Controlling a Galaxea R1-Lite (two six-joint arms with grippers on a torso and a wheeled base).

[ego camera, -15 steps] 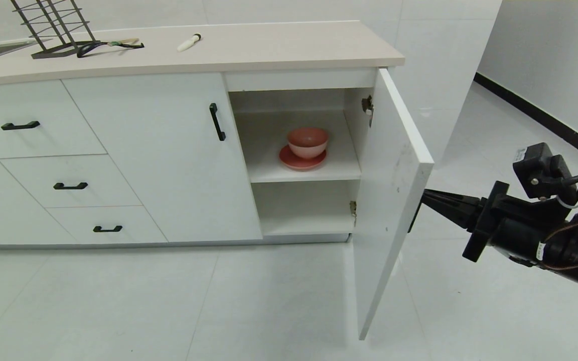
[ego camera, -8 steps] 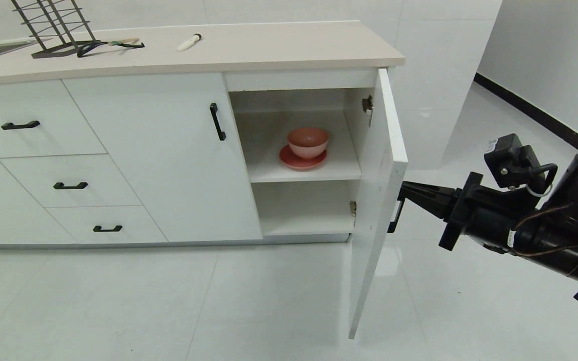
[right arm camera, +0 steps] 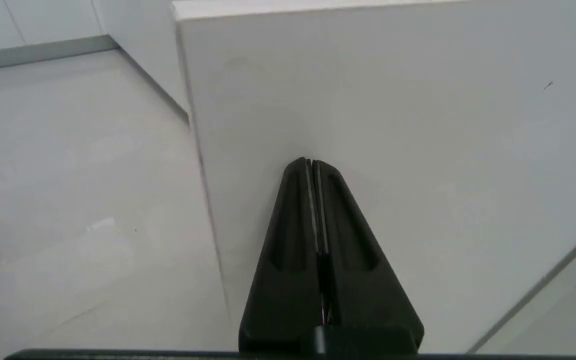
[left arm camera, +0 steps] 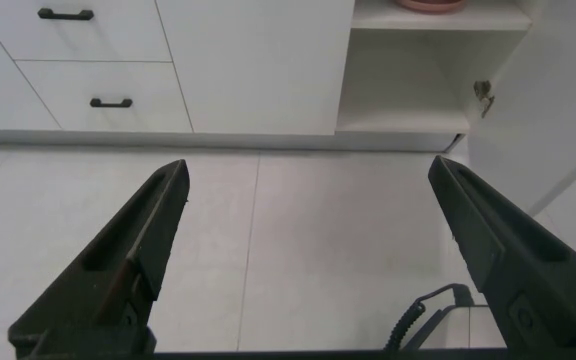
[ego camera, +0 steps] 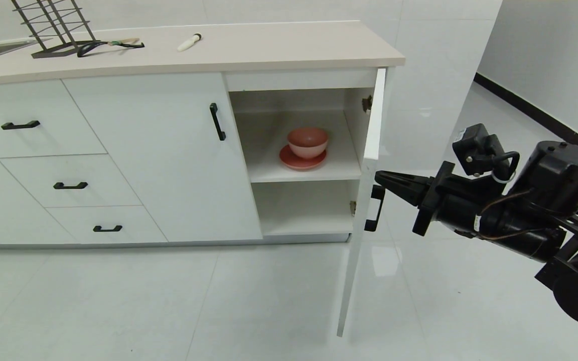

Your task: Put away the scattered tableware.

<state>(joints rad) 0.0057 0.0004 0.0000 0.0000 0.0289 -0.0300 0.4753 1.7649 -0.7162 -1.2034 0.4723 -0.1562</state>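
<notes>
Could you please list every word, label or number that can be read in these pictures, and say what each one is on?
No text can be read.
White tag on the right arm: too small to read.
White sticker on its camera: too small to read.
Door, counter, bowl: no print to be seen.

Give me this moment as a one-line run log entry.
right claw: shut, tip at cabinet door outer face | cabinet door: open | bowl: on plate, upper shelf | left claw: open, above floor
</notes>
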